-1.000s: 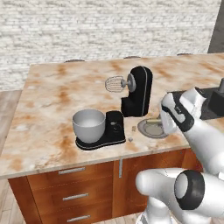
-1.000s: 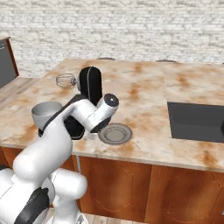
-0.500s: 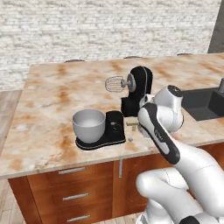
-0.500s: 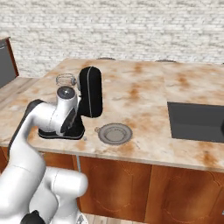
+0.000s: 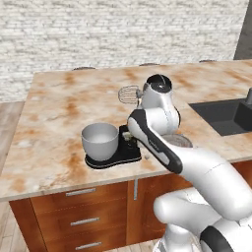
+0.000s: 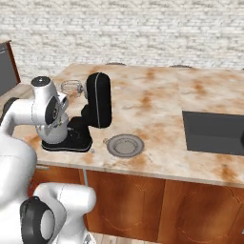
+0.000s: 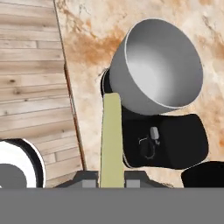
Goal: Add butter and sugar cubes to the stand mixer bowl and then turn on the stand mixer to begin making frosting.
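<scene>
A pale yellow butter stick (image 7: 111, 135) is clamped in my gripper (image 7: 111, 180) and juts out past the fingertips. Its far end reaches the near side of the stand mixer bowl (image 7: 157, 65), a deep silver bowl that looks empty and sits on the black base (image 7: 162, 142). In the left base view my gripper (image 5: 130, 141) hangs low just right of the bowl (image 5: 100, 141), over the base of the stand mixer (image 5: 114, 156). The whisk (image 5: 129, 93) sticks out above. The mixer's black head (image 6: 97, 97) stands upright in the right base view. A small sugar cube is in view on the counter just right of the mixer base.
A flat round grey plate (image 6: 125, 144) lies on the marble counter right of the mixer. A dark sink (image 6: 214, 132) is set into the counter at the far right. The counter's front edge (image 5: 74, 184) runs close below the mixer base, with wooden drawers under it.
The arm has swung left from the grey plate to the mixer, carrying the butter stick to the bowl's side. The jaws have stayed shut on it.
</scene>
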Motion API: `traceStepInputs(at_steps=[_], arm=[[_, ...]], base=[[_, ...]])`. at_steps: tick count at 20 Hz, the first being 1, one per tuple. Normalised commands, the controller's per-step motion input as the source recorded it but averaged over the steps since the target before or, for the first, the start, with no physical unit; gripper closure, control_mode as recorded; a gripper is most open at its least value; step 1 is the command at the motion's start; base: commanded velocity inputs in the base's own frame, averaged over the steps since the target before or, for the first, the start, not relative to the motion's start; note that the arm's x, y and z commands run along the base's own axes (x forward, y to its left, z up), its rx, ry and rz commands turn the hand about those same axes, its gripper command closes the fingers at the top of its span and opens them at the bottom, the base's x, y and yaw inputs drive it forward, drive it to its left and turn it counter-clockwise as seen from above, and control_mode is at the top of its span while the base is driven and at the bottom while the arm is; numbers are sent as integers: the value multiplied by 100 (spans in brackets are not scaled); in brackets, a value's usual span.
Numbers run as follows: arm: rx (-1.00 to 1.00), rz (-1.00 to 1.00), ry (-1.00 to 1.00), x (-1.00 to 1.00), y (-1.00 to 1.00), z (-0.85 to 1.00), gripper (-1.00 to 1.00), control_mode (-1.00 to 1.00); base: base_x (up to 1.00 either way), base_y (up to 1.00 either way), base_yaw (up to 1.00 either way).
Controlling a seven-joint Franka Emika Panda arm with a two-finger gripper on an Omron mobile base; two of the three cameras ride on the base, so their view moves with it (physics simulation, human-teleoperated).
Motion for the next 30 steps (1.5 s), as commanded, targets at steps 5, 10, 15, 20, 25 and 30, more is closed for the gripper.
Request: traceStepInputs(at_steps=[5, 10, 15, 20, 25, 30], arm=[[-10, -6, 14, 21, 58, 22, 100, -100], [-5, -5, 6, 26, 47, 1, 100, -100], [-2, -5, 6, 33, 26, -12, 100, -100], [0, -4, 6, 37, 9, -39, 100, -100], [0, -2, 1, 40, 8, -36, 100, -100], [0, -3, 1, 33, 18, -24, 100, -100]], base=[[0, 0, 0], [0, 0, 0], [0, 0, 0], [0, 0, 0], [0, 0, 0], [0, 0, 0]])
